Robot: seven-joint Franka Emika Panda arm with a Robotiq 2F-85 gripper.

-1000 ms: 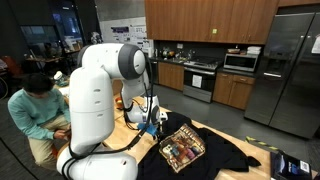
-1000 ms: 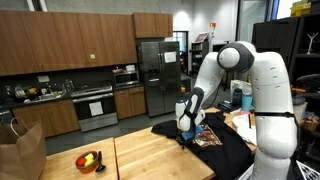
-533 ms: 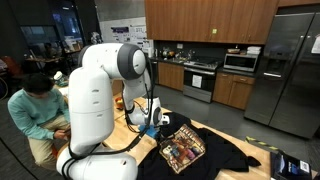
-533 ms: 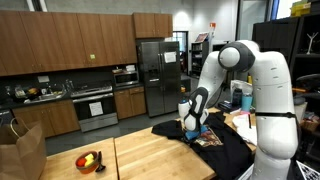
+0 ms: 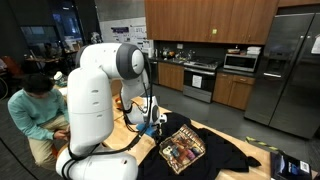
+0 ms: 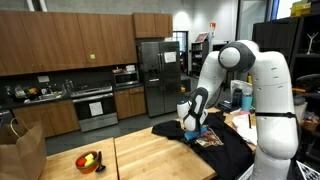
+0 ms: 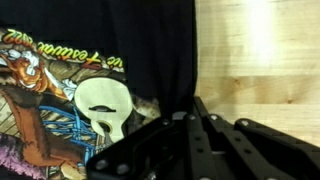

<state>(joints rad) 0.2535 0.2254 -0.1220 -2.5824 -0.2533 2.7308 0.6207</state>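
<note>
- black T-shirt [image 7: 150, 40]: lies spread flat on the wooden table [image 7: 260, 60], print side up. Colourful graphic [image 7: 60, 110] with a pale skull-like shape in it. Also seen in both exterior views [image 5: 215, 160] [image 6: 225, 155].
- gripper [image 7: 192, 103]: down at the shirt's side edge, right where the black cloth meets bare wood. Fingers drawn together, no gap showing.
- change: a second ago the jaws stood part open over this same spot; now they are closed. Arm has barely shifted in either exterior view [image 5: 152, 127] [image 6: 190, 130].
- meaning: the closing move looks finished, so a pinch on the shirt edge is probably made. A small ruck of cloth sits beside the fingertips. Black fingers on black fabric in the wrist view, so can't confirm cloth is really between them.
- shirt not lifted yet; it lies flat on the table in both exterior views.
- around: bowl of fruit [image 6: 88, 160] well apart on the near table end, seated person [image 5: 35, 110] behind the robot base, fridge [image 6: 155, 75] and cabinets at the back.
</note>
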